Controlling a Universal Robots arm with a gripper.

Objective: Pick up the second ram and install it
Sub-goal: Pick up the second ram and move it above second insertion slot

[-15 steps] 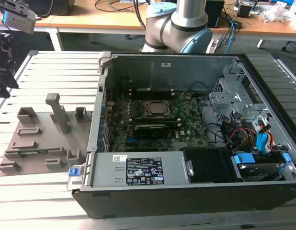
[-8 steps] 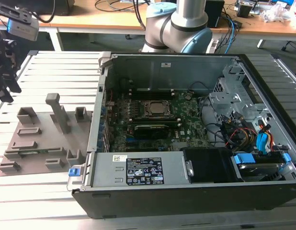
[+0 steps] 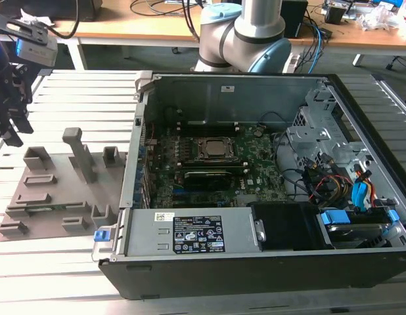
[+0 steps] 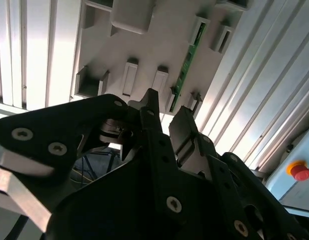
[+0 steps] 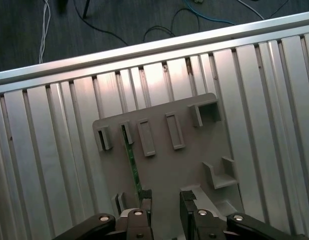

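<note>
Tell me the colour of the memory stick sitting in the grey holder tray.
Green. The memory stick shows best in the second wrist view.

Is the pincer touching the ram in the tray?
Apart: in the exterior view the open pincer hangs well above the tray that holds the ram.

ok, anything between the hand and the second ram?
Nothing in the way: in the first wrist view only bare grey holder tray lies between the open hand and the second ram.
</note>
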